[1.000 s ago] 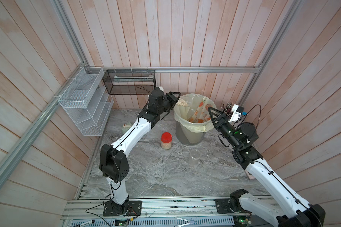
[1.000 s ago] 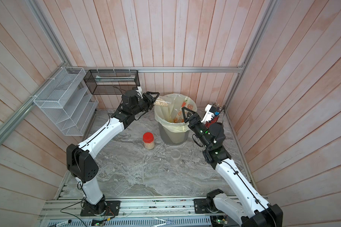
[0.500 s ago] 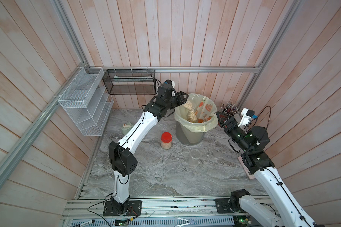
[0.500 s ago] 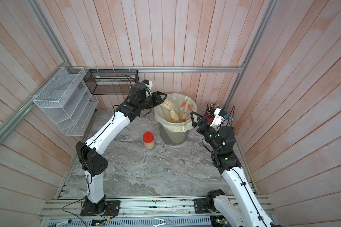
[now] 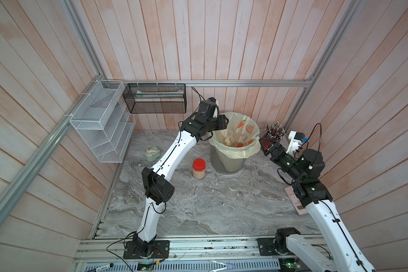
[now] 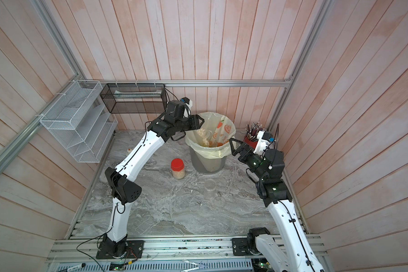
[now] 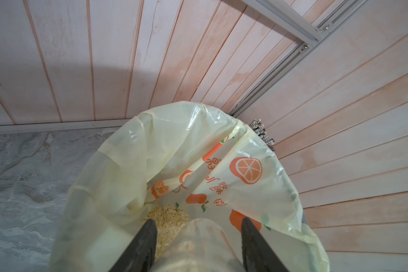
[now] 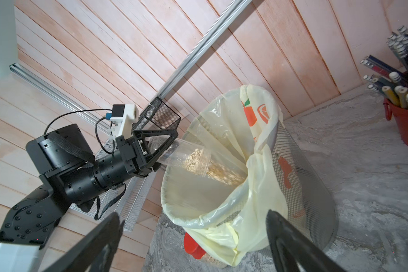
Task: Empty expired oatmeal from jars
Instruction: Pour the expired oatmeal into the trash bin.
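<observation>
My left gripper (image 5: pixel 223 123) is shut on a clear jar (image 8: pixel 189 155), tipped mouth-down over the grey mesh bin (image 8: pixel 304 188) with its yellowish bag (image 7: pixel 127 164). Oatmeal (image 8: pixel 222 174) streams from the jar onto a pile (image 7: pixel 167 216) in the bag. In the left wrist view the jar (image 7: pixel 198 245) fills the gap between the fingers. A red-lidded jar (image 5: pixel 198 168) holding oatmeal stands left of the bin. An empty clear jar (image 5: pixel 233 190) stands in front of it. My right gripper (image 5: pixel 262 147) hangs open and empty by the bin's right rim.
A red pencil cup (image 5: pixel 272 136) stands behind the right gripper. Two clear lids (image 6: pixel 194 206) lie near the empty jar. A white wire rack (image 5: pixel 101 124) and a black mesh basket (image 5: pixel 156 99) hang on the walls. A small pale container (image 5: pixel 152 153) sits at the left, a pink pad (image 5: pixel 295 200) at the right.
The left arm has moved the clear jar a little further over the bin and tipped it more, so oatmeal pours out. The right gripper has drawn back from the bin to the right and opened wider.
</observation>
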Robot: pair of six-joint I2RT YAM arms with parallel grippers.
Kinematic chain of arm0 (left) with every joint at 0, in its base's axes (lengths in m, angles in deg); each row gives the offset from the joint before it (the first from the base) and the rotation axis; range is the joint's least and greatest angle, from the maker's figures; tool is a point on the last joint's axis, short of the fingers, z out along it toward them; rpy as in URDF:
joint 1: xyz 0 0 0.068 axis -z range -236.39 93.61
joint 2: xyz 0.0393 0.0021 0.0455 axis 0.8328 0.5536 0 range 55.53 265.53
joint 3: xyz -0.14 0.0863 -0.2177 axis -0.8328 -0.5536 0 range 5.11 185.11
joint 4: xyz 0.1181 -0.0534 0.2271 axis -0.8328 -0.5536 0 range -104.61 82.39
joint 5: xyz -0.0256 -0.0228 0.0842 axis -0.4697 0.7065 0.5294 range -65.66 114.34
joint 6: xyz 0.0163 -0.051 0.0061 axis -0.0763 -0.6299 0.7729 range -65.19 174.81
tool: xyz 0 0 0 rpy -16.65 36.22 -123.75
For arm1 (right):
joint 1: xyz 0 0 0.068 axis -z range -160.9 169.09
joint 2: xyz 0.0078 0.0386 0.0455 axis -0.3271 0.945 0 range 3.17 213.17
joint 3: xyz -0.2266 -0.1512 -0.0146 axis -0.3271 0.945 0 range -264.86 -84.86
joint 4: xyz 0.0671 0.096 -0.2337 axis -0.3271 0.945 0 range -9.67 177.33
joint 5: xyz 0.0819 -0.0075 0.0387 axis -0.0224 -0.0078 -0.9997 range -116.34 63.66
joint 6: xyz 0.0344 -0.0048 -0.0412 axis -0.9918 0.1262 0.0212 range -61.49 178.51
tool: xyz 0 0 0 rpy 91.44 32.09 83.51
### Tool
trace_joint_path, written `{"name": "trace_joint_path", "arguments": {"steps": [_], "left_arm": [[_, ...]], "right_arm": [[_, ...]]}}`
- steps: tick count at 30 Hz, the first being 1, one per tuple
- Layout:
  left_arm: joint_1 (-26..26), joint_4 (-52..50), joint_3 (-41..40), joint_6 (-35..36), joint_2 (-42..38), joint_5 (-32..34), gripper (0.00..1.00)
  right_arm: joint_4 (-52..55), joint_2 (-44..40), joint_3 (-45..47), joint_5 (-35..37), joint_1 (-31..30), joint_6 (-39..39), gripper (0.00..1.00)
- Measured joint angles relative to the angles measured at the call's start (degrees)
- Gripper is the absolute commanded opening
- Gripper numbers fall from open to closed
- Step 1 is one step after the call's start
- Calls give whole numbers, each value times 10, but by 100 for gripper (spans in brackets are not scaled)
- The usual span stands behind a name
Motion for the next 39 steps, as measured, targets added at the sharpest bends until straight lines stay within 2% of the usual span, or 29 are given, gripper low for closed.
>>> {"name": "trace_joint_path", "arguments": {"steps": [9,14,20,32,35,39], "left_arm": [[32,-26,38,115,7,118,3],[61,-25,46,157,8,145,1],[65,-1,11,187,0,176,3],[86,-5,18,192,0,134,1],[80,-7,6,186,-6,109,5],[63,-23,12,181,-10,88,4]], "right_arm": [[22,-4,3,-5,0,15,98],[40,-7,3,-7,-3,24,98],[52,-4,3,-6,-19,34,98],[71,8,-5,19,-64,62,98],[71,10,-17,29,-91,73,98],[68,17,-25,34,-101,81,98]]}}
